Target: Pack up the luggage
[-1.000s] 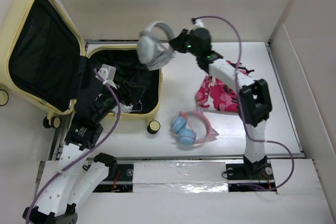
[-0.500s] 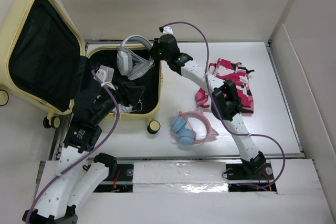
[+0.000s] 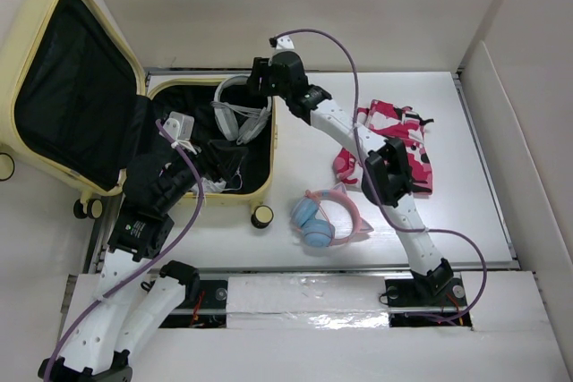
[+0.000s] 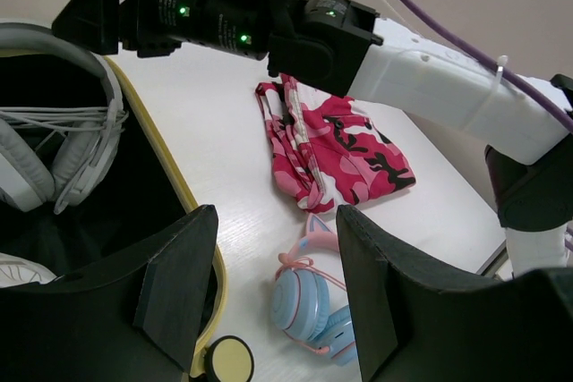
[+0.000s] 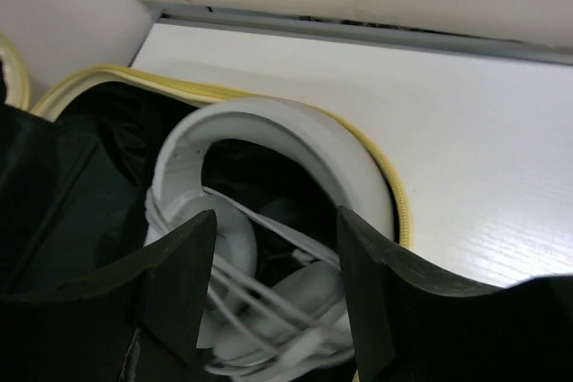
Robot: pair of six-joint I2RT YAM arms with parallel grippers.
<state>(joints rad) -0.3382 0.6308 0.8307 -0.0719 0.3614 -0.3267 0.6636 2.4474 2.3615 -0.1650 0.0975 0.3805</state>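
Observation:
The luggage (image 3: pixel 258 192), a pale yellow hard-shell suitcase, lies open at the left with its lid (image 3: pixel 18 51) leaning back. White headphones (image 3: pixel 240 109) with a wound cable rest on the black lining in its far right corner. My right gripper (image 3: pixel 258 87) hovers just above them, open; in the right wrist view the headphones (image 5: pixel 269 131) lie free below the right gripper (image 5: pixel 276 221). My left gripper (image 3: pixel 183 170) hangs open over the suitcase's near side, holding nothing. In the left wrist view the left gripper (image 4: pixel 276 221) frames the table beyond the suitcase rim (image 4: pixel 201 221).
Pink-and-blue cat-ear headphones (image 3: pixel 327 219) lie on the white table right of the suitcase wheel (image 3: pixel 261 216). A pink camouflage cloth (image 3: pixel 385 154) lies farther right, under my right arm. A white item with a thin cord sits inside the suitcase. Walls enclose the table.
My right arm swung left, carrying the white headphones from above the table down into the suitcase. Its jaws then opened and let them go. The left arm stayed still.

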